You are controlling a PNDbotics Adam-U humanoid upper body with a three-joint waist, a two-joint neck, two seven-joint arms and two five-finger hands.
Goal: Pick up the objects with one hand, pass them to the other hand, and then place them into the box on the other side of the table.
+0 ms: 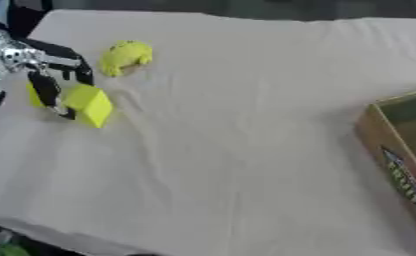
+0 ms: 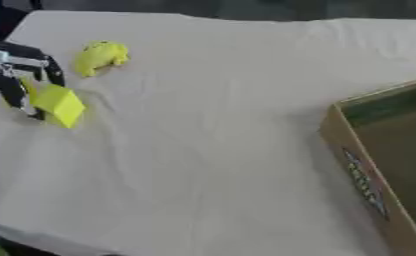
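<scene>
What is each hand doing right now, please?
Left hand: fingers curled round the yellow block, holding it.
Right hand: not in view.

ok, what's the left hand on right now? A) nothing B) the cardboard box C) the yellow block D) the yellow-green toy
C: the left hand has its fingers curled round the yellow block, while the yellow-green toy lies apart behind it and the cardboard box sits far right.
</scene>
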